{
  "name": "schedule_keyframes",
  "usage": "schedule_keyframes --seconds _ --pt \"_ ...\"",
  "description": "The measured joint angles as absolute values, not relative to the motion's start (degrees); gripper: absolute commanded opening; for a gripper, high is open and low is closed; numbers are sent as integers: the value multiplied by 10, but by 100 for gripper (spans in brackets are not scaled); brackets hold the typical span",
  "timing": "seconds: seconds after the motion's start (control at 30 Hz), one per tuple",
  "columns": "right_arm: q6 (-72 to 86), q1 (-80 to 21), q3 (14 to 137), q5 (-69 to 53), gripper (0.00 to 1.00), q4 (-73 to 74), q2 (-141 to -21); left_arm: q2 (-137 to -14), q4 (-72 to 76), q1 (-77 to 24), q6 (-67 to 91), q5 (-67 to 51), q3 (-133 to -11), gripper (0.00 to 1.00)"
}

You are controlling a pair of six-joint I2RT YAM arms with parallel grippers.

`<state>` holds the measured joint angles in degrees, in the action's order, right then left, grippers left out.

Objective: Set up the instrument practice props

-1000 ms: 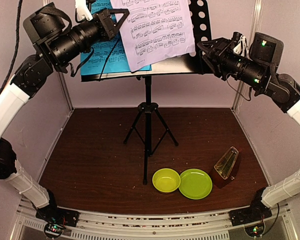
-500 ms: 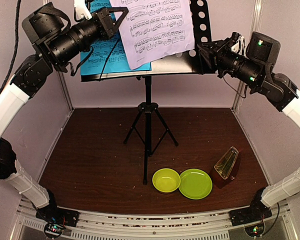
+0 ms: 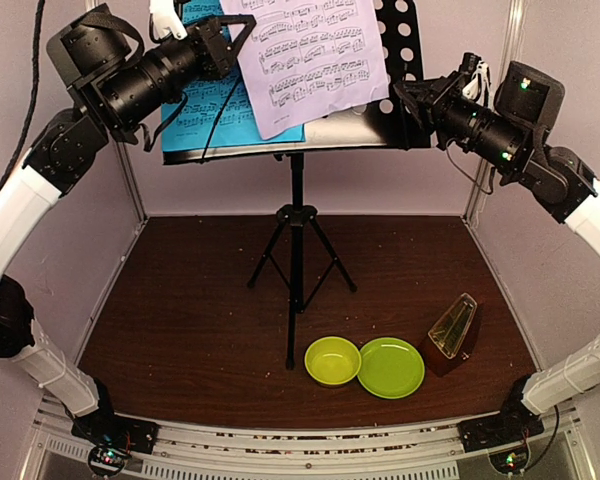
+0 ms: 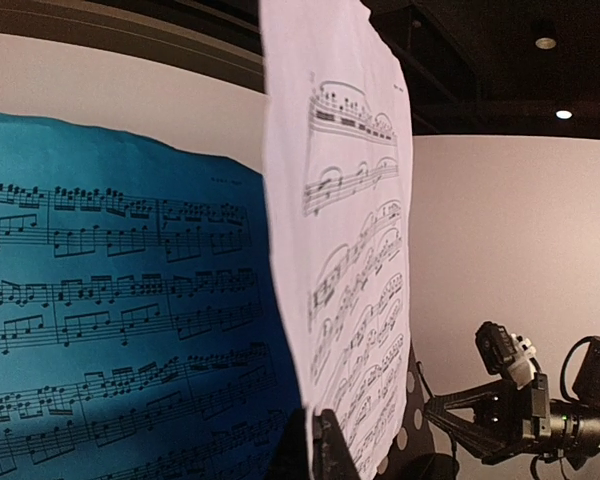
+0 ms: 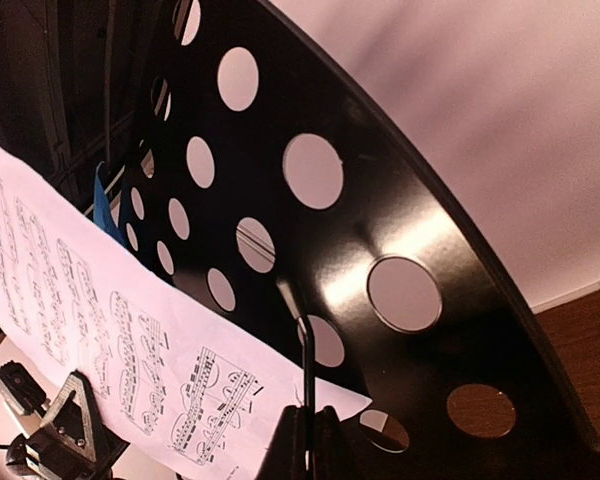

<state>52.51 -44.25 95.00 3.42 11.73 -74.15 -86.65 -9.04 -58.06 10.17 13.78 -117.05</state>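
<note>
The black perforated music stand [image 3: 405, 50] stands on its tripod at the back middle. A cyan sheet [image 3: 195, 115] rests on its left half. A pale lilac sheet [image 3: 315, 60] hangs tilted in front of the desk, and my left gripper [image 3: 242, 30] is shut on its left edge [image 4: 315, 440]. My right gripper [image 3: 400, 95] is at the desk's lower right. There it is shut [image 5: 308, 432] on the stand's thin wire page holder [image 5: 305, 350], beside the lilac sheet's [image 5: 110, 330] corner. The brown metronome [image 3: 453, 328] stands on the table at the front right.
A lime-green bowl [image 3: 332, 360] and a lime-green plate [image 3: 391, 367] lie side by side near the front edge, just left of the metronome. The tripod legs [image 3: 296, 290] spread over the middle of the dark table. Walls close in left, right and behind.
My right gripper has stayed at the stand's lower right corner and closed from half open to shut on the wire. The left gripper still holds the lilac sheet in place.
</note>
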Motion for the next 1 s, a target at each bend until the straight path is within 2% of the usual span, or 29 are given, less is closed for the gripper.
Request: schedule_keyframes --seconds 0.43,0.67,1.0 --pt "404 -442 950 -1 0 104 -741 -928 -102 -581 54 150 -1244 0" --pt "368 -442 935 -31 0 78 -738 -978 -130 -581 14 104 -1302 0" --pt "338 -442 915 -67 0 49 -730 -992 -166 -574 -22 46 -1319 0"
